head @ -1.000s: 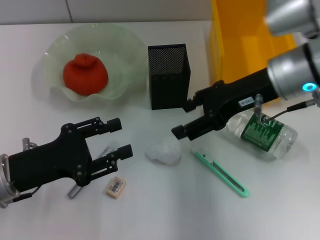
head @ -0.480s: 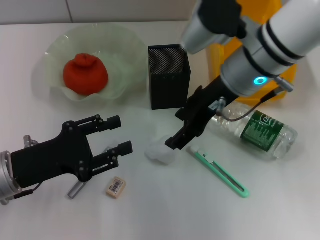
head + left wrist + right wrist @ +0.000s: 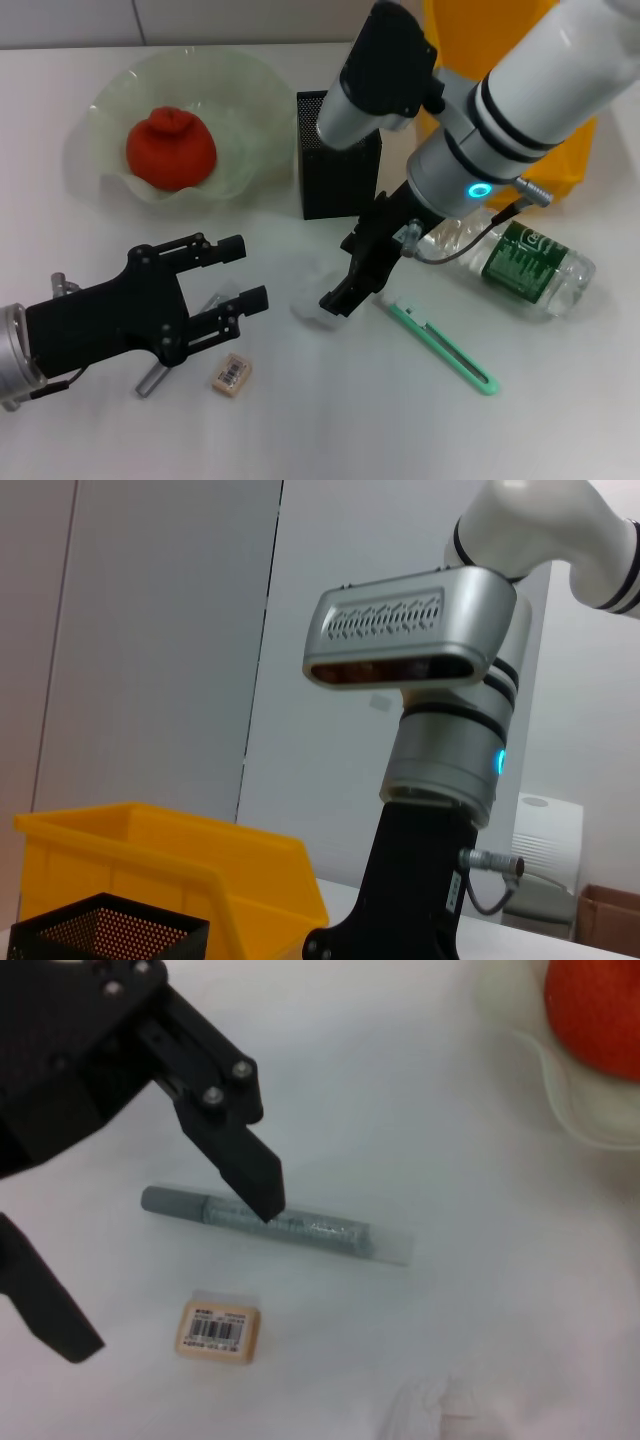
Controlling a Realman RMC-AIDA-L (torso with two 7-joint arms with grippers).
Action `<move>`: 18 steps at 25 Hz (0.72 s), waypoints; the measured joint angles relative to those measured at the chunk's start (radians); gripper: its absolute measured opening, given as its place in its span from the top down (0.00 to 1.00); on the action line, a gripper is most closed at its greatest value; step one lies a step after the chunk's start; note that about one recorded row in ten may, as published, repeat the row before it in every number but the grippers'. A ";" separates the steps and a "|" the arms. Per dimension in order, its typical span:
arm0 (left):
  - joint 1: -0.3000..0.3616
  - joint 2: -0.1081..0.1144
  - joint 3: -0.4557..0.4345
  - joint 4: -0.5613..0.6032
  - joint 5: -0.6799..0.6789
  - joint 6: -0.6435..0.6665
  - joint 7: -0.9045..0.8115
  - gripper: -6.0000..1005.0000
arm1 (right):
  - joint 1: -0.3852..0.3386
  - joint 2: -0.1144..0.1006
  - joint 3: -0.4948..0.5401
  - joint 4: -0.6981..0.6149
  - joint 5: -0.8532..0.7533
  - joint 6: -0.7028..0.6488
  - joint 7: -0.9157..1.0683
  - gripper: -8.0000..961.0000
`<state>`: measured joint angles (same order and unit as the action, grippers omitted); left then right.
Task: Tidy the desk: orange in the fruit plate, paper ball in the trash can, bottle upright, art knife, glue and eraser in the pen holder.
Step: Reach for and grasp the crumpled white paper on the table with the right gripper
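The orange (image 3: pixel 170 148) lies in the pale green fruit plate (image 3: pixel 240 95). A white paper ball (image 3: pixel 312 305) sits in front of the black mesh pen holder (image 3: pixel 335 165). My right gripper (image 3: pixel 343 270) hangs open just above the ball, pointing down at it. The bottle (image 3: pixel 520 262) lies on its side at the right, and the green art knife (image 3: pixel 440 345) is flat in front of it. My left gripper (image 3: pixel 245 271) is open over the grey glue stick (image 3: pixel 270 1225), with the eraser (image 3: pixel 232 373) beside it. The yellow trash can (image 3: pixel 500 60) stands at the back right.
The right arm's big white links (image 3: pixel 520 90) reach over the pen holder and the trash can. In the left wrist view, the right arm's wrist (image 3: pixel 440 780) rises to the right of the yellow bin (image 3: pixel 150 870). Bare white table (image 3: pixel 330 420) lies along the near edge.
My right arm has swung leftward and down from the bottle, so its gripper now points down over the paper ball. The left gripper has barely moved.
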<state>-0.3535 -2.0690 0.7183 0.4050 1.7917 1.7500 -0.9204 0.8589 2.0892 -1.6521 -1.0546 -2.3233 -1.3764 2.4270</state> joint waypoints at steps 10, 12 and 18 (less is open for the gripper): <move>0.000 -0.002 0.001 -0.002 0.000 -0.008 0.000 0.40 | -0.004 0.002 -0.068 0.029 0.019 0.085 0.003 0.15; 0.002 -0.002 0.001 -0.003 0.000 -0.008 0.000 0.40 | -0.004 0.002 -0.081 0.035 0.026 0.097 0.003 0.14; 0.003 -0.002 0.001 -0.003 0.000 -0.010 0.000 0.40 | -0.003 0.002 -0.115 0.051 0.034 0.139 0.003 0.15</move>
<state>-0.3508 -2.0709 0.7195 0.4019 1.7917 1.7401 -0.9204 0.8558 2.0909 -1.7670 -1.0032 -2.2892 -1.2374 2.4303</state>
